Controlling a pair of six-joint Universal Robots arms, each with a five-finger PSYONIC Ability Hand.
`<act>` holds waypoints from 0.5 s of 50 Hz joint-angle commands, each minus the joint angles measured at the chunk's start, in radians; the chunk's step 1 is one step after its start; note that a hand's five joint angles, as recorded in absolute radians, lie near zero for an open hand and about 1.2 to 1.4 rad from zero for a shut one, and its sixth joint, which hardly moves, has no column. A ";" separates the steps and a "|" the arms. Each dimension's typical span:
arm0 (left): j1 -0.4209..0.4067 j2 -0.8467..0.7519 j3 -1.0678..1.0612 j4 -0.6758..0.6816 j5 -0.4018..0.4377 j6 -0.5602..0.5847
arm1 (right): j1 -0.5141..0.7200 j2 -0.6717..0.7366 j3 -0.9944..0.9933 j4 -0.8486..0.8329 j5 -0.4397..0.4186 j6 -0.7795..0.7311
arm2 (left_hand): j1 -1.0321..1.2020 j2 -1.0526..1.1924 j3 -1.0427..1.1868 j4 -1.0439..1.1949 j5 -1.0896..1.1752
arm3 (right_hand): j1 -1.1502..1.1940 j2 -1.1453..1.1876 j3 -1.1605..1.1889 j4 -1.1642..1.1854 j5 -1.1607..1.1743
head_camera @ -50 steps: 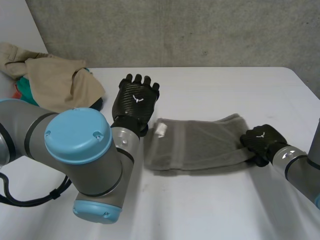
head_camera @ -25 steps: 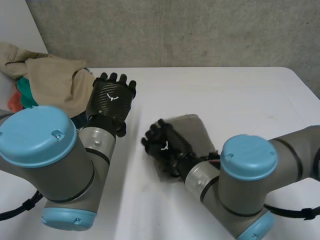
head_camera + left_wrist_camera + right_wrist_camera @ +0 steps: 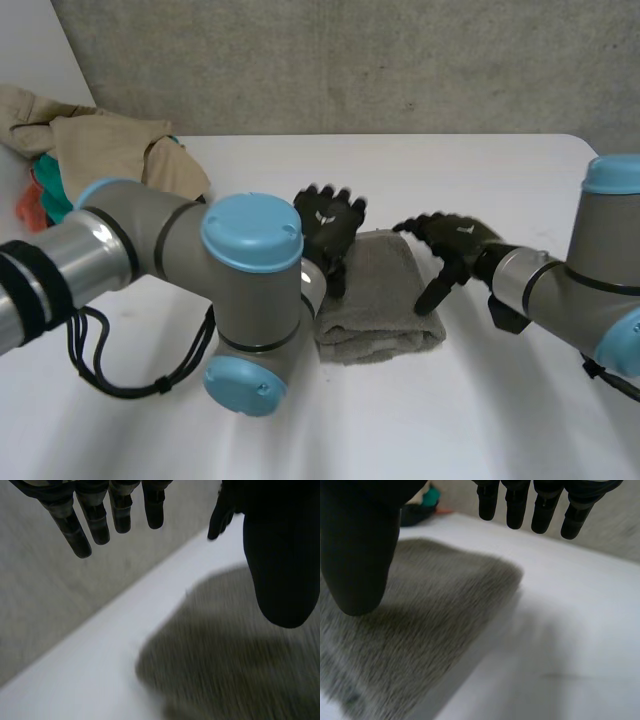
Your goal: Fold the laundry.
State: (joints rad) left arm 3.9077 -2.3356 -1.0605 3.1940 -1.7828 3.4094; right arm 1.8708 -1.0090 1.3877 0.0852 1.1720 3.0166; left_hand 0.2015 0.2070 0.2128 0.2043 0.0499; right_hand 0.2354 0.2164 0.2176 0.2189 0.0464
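A grey towel [image 3: 380,295] lies folded into a short thick stack in the middle of the white table [image 3: 500,170]. My left hand [image 3: 328,222] is open and held above the stack's far left corner, its fingers straight. My right hand [image 3: 460,240] hovers open by the stack's right edge, fingers spread and pointing left, holding nothing. In the left wrist view the left hand [image 3: 100,520] hangs clear above the grey towel [image 3: 225,660]. Seen from the right wrist, the right hand [image 3: 360,555] is spread above the towel [image 3: 420,630] without touching it.
A pile of laundry [image 3: 110,150], beige with teal and orange pieces, lies at the table's far left corner. A grey wall [image 3: 350,60] stands behind the table. My left arm's elbow [image 3: 250,300] sits just left of the towel.
My right hand brought the towel's right end over to the left, folding it in half, then opened and drew back to the right. My left hand swung aside and returned to the towel.
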 commanded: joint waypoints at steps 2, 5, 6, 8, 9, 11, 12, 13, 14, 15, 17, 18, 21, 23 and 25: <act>0.004 -0.041 -0.039 -0.106 -0.078 0.011 | 0.011 0.127 -0.050 0.024 0.026 -0.139 | 0.003 -0.002 -0.008 0.000 -0.020 | -0.060 -0.041 -0.042 -0.043 -0.045; 0.004 -0.048 -0.039 -0.137 -0.073 0.021 | 0.027 0.124 -0.050 0.022 0.108 -0.227 | 0.003 -0.002 -0.008 0.000 -0.020 | 0.040 0.059 0.058 0.056 0.054; 0.004 -0.048 -0.038 -0.140 -0.073 0.021 | 0.031 0.119 -0.050 0.022 0.124 -0.249 | 0.003 -0.002 -0.008 0.000 -0.020 | 0.049 0.068 0.067 0.066 0.064; 0.004 -0.048 -0.032 -0.147 -0.072 0.030 | 0.050 0.098 -0.050 0.021 0.161 -0.291 | 0.003 -0.002 -0.008 0.000 -0.020 | 0.049 0.068 0.067 0.066 0.064; 0.005 -0.045 -0.030 -0.149 -0.072 0.031 | 0.054 0.087 -0.049 0.018 0.172 -0.300 | 0.003 -0.002 -0.008 0.000 -0.020 | 0.046 0.065 0.064 0.063 0.061; 0.007 -0.034 -0.029 -0.149 -0.070 0.036 | 0.060 0.044 -0.032 0.004 0.184 -0.302 | 0.000 -0.005 -0.011 -0.003 -0.023 | 0.006 0.024 0.023 0.022 0.020; 0.007 -0.033 -0.029 -0.149 -0.070 0.036 | 0.061 0.027 -0.023 -0.007 0.186 -0.298 | 0.000 -0.005 -0.011 -0.003 -0.023 | -0.018 0.001 0.000 -0.002 -0.004; 0.010 -0.024 -0.029 -0.148 -0.069 0.036 | 0.059 0.017 -0.015 -0.016 0.187 -0.294 | 0.000 -0.005 -0.011 -0.003 -0.023 | -0.039 -0.020 -0.021 -0.022 -0.024; 0.010 -0.015 -0.030 -0.148 -0.069 0.033 | 0.059 0.006 -0.004 -0.030 0.189 -0.288 | 0.000 -0.005 -0.011 -0.003 -0.023 | -0.059 -0.040 -0.041 -0.043 -0.045; 0.012 0.001 -0.032 -0.148 -0.069 0.033 | 0.054 -0.016 0.029 -0.066 0.193 -0.265 | -0.003 -0.008 -0.014 -0.005 -0.026 | -0.061 -0.042 -0.043 -0.044 -0.046; 0.013 0.051 -0.045 -0.144 -0.070 0.030 | 0.047 -0.040 0.071 -0.113 0.198 -0.230 | -0.006 -0.011 -0.017 -0.008 -0.028 | -0.061 -0.042 -0.043 -0.044 -0.046; 0.013 0.068 -0.052 -0.143 -0.069 0.028 | 0.044 -0.077 0.111 -0.152 0.213 -0.184 | -0.006 -0.011 -0.017 -0.008 -0.028 | -0.061 -0.042 -0.043 -0.044 -0.046; 0.018 0.146 -0.102 -0.135 -0.061 0.025 | 0.042 -0.153 0.193 -0.199 0.227 -0.077 | -0.006 -0.011 -0.017 -0.008 -0.029 | -0.061 -0.042 -0.043 -0.044 -0.046; 0.025 0.194 -0.137 -0.122 -0.046 0.022 | 0.039 -0.181 0.235 -0.205 0.225 -0.018 | -0.006 -0.011 -0.017 -0.008 -0.028 | -0.061 -0.042 -0.043 -0.044 -0.046; 0.035 0.246 -0.182 -0.094 -0.015 0.021 | 0.027 -0.197 0.286 -0.212 0.219 0.044 | -0.006 -0.011 -0.017 -0.008 -0.029 | -0.061 -0.042 -0.043 -0.044 -0.046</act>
State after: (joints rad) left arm 3.9254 -2.2173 -1.1482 3.0584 -1.8420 3.4364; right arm 1.9152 -1.1289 1.5439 -0.0813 1.3926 2.8915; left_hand 0.2015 0.2069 0.2128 0.2043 0.0499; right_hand 0.2350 0.2136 0.2138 0.2172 0.0455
